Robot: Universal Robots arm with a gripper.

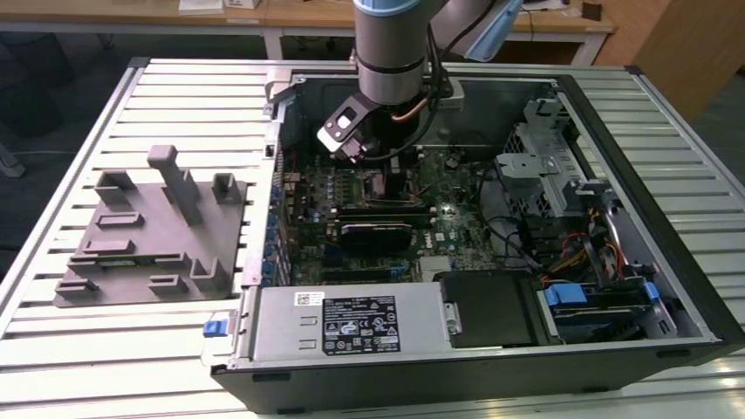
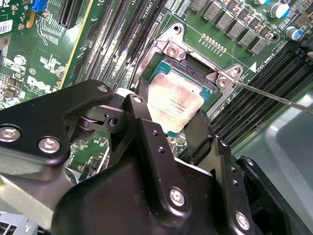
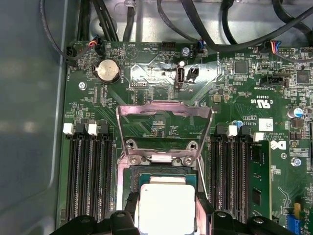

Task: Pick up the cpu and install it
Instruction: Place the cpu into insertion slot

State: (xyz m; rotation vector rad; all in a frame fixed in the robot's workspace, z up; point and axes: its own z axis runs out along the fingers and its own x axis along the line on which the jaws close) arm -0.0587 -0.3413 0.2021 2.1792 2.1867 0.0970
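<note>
The cpu [image 2: 173, 104] is a small square chip with a silver-grey metal top. It sits between my gripper's [image 2: 171, 116] two black fingers [image 2: 143, 105], directly over the dark socket [image 2: 195, 68] on the green motherboard. In the first wrist view the cpu [image 3: 167, 208] fills the gap between the fingers [image 3: 132, 205], which press on its two opposite edges, just above the socket [image 3: 166, 172]. The socket's metal load frame [image 3: 164, 113] is hinged up and back. In the exterior view the gripper [image 1: 372, 166] reaches down into the open computer case [image 1: 652, 175].
A grey moulded tray [image 1: 152, 236] lies on the slatted table at the exterior view's left. Black memory slots [image 3: 85, 181] flank the socket, and a thin metal lever [image 2: 274, 95] sticks out beside it. A power supply [image 1: 349, 323] and drive bays [image 1: 582, 297] fill the case's near side.
</note>
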